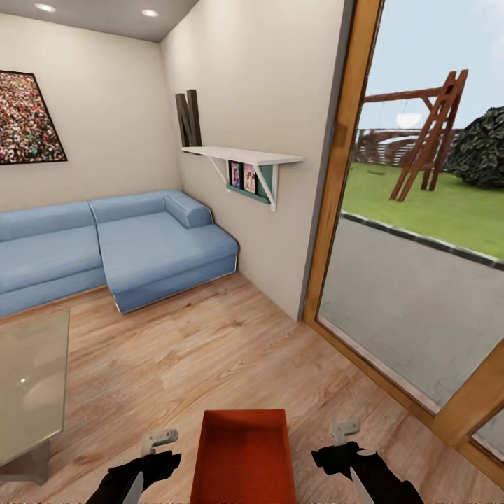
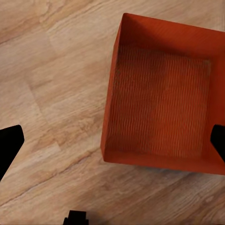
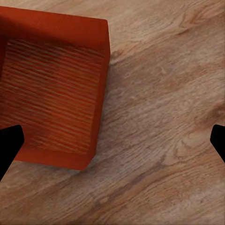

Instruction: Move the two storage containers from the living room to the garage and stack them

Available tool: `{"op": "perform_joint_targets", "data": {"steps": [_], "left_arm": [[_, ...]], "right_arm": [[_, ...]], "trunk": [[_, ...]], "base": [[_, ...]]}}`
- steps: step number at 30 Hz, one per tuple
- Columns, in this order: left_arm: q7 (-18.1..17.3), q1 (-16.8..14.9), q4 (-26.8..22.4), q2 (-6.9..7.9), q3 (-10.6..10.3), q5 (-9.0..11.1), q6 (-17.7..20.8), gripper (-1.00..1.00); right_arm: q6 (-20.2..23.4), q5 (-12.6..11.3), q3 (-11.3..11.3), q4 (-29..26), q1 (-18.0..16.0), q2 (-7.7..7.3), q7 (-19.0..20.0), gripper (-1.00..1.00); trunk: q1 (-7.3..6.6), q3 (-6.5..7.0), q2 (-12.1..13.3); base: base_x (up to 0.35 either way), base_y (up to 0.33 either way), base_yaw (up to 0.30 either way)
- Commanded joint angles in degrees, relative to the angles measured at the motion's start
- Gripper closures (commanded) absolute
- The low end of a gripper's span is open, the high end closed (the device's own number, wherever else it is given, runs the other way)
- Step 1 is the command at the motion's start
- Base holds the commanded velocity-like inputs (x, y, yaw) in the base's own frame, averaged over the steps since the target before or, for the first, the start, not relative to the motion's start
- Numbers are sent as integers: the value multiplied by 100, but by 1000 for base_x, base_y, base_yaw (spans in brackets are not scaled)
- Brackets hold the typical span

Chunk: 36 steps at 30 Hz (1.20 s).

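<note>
Orange-red storage bin point(image 1: 243, 455) looks light, stiff, thin-walled; we'd clamp its long walls between left gripper point(image 1: 150, 462) and right gripper point(image 1: 344, 451), fingers spread wide, empty.

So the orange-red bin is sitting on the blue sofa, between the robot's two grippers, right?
Not quite. The head view shows the orange-red bin sitting on the light wood plank floor, not on the blue sofa, which stands farther back against the wall. It does lie between the left gripper and right gripper.
</note>
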Motion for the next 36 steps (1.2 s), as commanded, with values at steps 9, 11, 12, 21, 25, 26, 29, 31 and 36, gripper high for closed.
{"op": "perform_joint_targets", "data": {"steps": [9, 11, 12, 21, 25, 26, 29, 31, 36], "left_arm": [[3, 1, -8, -6, 11, 51, 29, -100], [3, -1, -8, -7, 11, 51, 30, -100], [3, 0, -8, -7, 11, 51, 30, -100], [3, 1, -9, -4, 11, 51, 35, -100], [3, 1, -8, -4, 11, 51, 36, -100], [3, 2, -8, -3, 11, 51, 36, -100], [3, 1, -9, -1, 11, 51, 36, -100], [3, 2, -9, -3, 11, 46, 36, -100], [5, -1, -8, -5, 11, 43, 36, -100]], "right_arm": [[28, 58, -43, -13, -1, 4, 47, -100], [30, 58, -43, -13, -1, 4, 47, -100], [28, 58, -43, -13, -1, 4, 47, -100], [27, 58, -43, -13, -1, 3, 46, -100], [26, 58, -43, -13, -1, 4, 47, -100], [28, 58, -43, -13, -1, 4, 46, -100], [27, 58, -43, -13, -1, 4, 47, -100], [26, 58, -43, -13, -1, 3, 47, -100], [25, 58, -43, -13, -1, 4, 47, -100]], "trunk": [[198, -239, -366], [242, -291, -447], [264, -317, -487], [462, -558, -848], [550, -666, -1008], [572, -693, -1048], [638, -774, -1168], [682, -828, -1249], [791, -964, -1449]], "base": [[0, 0, 0], [0, 0, 0], [0, 0, 0], [0, 0, 0], [0, 0, 0], [0, 0, 0], [0, 0, 0], [0, 0, 0], [0, 0, 0]]}}
